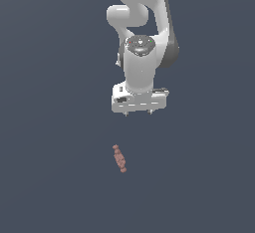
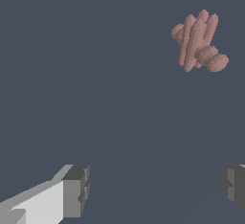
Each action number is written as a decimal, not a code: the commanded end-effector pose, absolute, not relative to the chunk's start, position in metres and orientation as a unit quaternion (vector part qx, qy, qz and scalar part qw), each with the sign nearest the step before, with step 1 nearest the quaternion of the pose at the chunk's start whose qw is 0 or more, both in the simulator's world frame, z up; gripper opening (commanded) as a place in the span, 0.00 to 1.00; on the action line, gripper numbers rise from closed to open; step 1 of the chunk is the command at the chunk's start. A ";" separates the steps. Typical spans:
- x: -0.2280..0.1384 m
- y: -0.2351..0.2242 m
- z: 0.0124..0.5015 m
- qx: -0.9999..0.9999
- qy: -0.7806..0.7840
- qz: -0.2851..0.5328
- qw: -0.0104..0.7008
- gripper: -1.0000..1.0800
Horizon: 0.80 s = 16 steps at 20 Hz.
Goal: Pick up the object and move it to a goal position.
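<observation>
The object (image 1: 119, 159) is a small reddish-pink bumpy piece lying on the dark grey floor, nearer the camera than the arm in the exterior view. In the wrist view it (image 2: 198, 42) shows as a cluster of ridged pink lobes. My white gripper (image 1: 139, 112) hangs above the floor, behind the object and slightly toward the exterior view's right, not touching it. In the wrist view the gripper (image 2: 155, 187) is open and empty, with its two grey fingertips (image 2: 76, 189) far apart.
The floor (image 1: 50, 177) is a plain dark grey surface. The white arm (image 1: 142, 38) rises behind the gripper.
</observation>
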<state>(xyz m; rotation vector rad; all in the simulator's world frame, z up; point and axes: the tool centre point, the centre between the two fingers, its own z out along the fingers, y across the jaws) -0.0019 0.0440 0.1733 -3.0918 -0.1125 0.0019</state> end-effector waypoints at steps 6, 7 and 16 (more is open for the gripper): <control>0.022 0.037 0.169 -0.998 -0.061 0.000 0.021 0.96; 0.027 0.035 0.168 -0.998 -0.066 0.000 0.021 0.96; 0.074 0.015 0.154 -0.993 -0.118 -0.001 0.014 0.96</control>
